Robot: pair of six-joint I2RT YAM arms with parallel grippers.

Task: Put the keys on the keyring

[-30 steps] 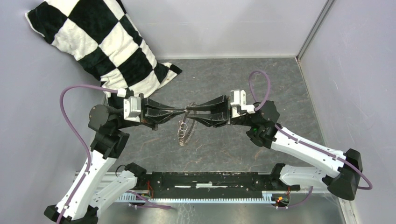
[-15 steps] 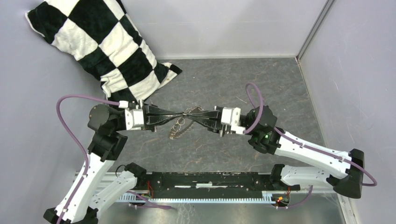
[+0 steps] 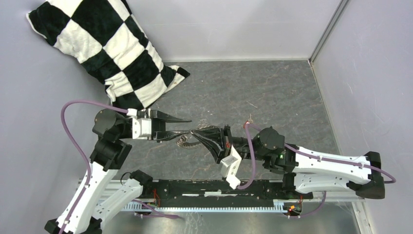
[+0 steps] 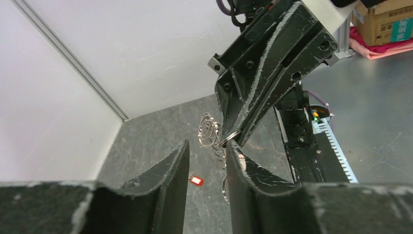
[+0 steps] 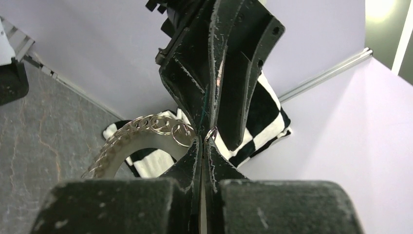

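The keyring (image 5: 141, 127), a loop of linked silvery metal pieces, hangs in the air from my right gripper (image 5: 204, 139), which is shut on one small ring at its end. In the top view the keyring (image 3: 185, 142) dangles below the two grippers. My left gripper (image 4: 208, 146) stands open with one jaw right by that pinched ring and not closed on it. From above, the left gripper (image 3: 189, 126) faces the right gripper (image 3: 195, 132) tip to tip. The keys (image 4: 196, 180), a small red-tagged piece, lie on the dark floor beneath.
A black-and-white checkered cloth (image 3: 107, 48) lies at the back left against the wall. Grey walls enclose the dark mat (image 3: 272, 92) on three sides. A metal rail (image 3: 219, 187) with the arm bases runs along the near edge.
The left gripper has opened and let go of the keyring. The right gripper shut on it, rolled over and swung toward the near edge, carrying the keyring lower.
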